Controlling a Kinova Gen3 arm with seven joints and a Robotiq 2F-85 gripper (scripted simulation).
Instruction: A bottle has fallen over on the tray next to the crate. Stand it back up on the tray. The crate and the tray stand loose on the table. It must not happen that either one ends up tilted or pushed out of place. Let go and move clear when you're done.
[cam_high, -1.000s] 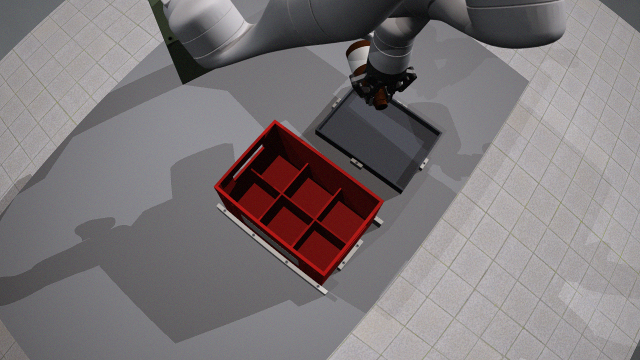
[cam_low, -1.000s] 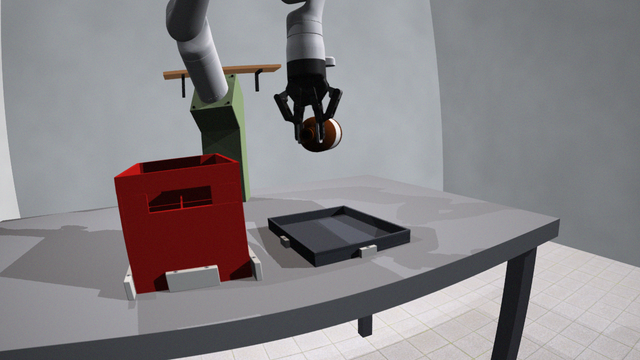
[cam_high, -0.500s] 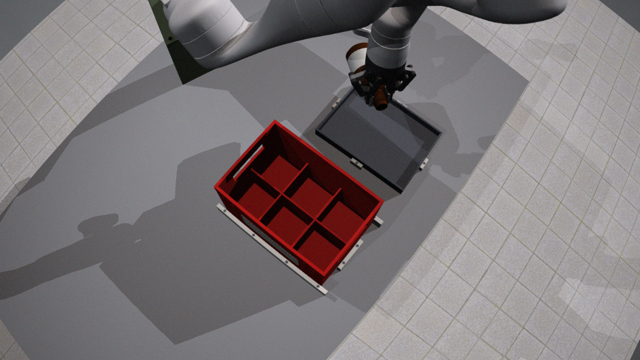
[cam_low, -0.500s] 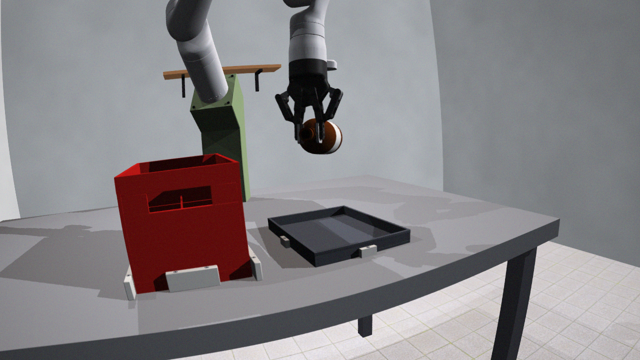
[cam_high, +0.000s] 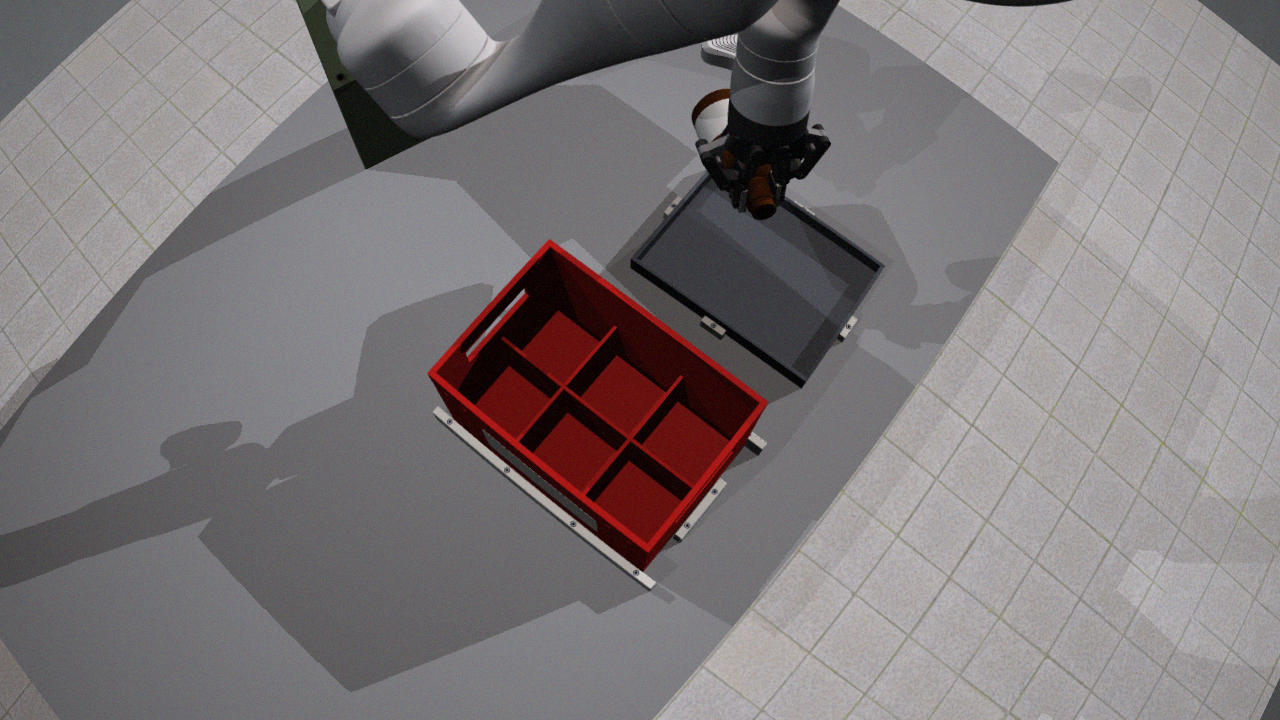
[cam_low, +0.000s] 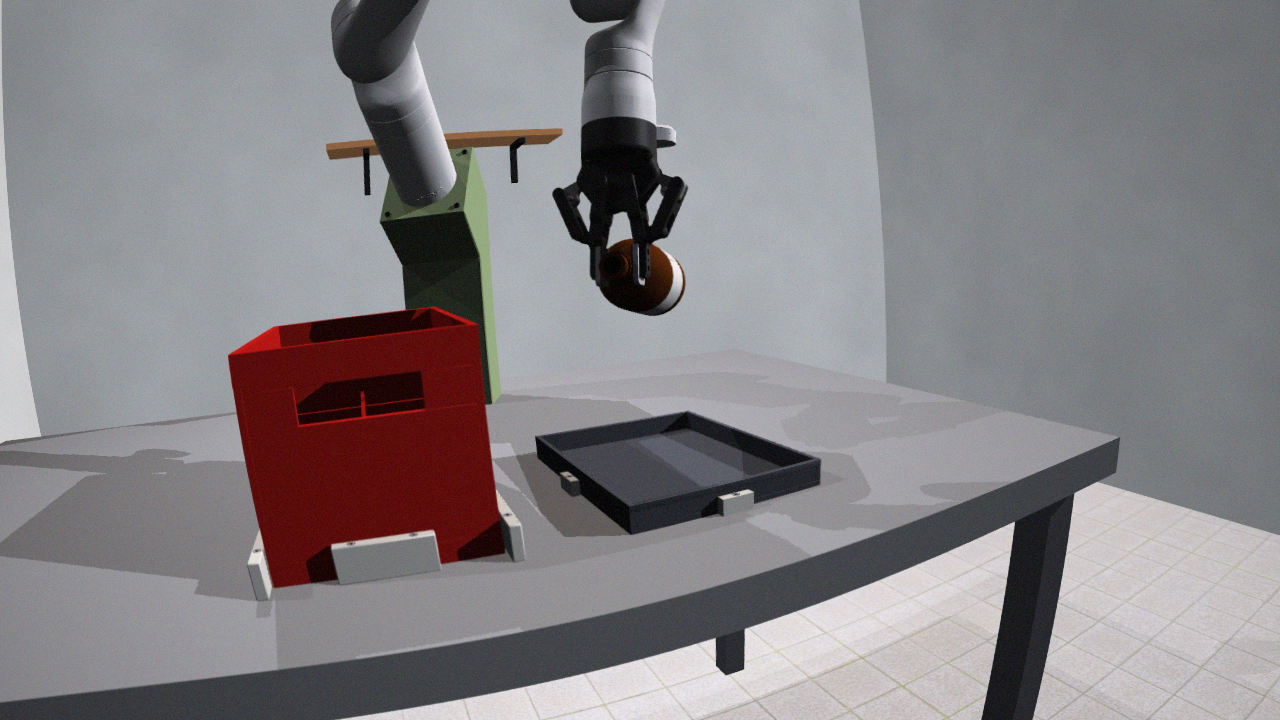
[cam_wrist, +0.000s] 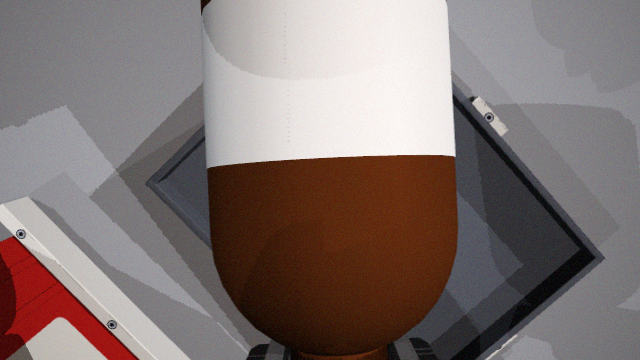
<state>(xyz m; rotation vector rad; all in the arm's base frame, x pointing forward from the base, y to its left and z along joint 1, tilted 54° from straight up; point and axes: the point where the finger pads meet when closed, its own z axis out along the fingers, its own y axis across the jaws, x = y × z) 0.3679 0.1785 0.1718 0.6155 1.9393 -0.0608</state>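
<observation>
"We're at the end effector (cam_high: 759, 192) (cam_low: 618, 279) (cam_wrist: 339, 351), partly spread, its fingers pinching the neck of the brown bottle (cam_high: 762, 198) (cam_low: 662, 282) (cam_wrist: 332, 215)!"

"Any writing on it for us?"

"A broad white label (cam_low: 676, 281) (cam_wrist: 330, 85) wraps the body, and we can read no lettering on it!"

"And which way is it pointing?"

"We've got it tilted in the air, well off its upright: in the exterior view the mouth faces us, long axis running back toward the base end, which dips lower!"

"Below?"

"The dark tray (cam_high: 756, 295) (cam_low: 586, 488) (cam_wrist: 542, 200) lies on the counter (cam_high: 268, 268) (cam_low: 930, 420) (cam_wrist: 100, 45), just beside the red crate (cam_high: 563, 389) (cam_low: 366, 483) (cam_wrist: 30, 280)!"
</observation>
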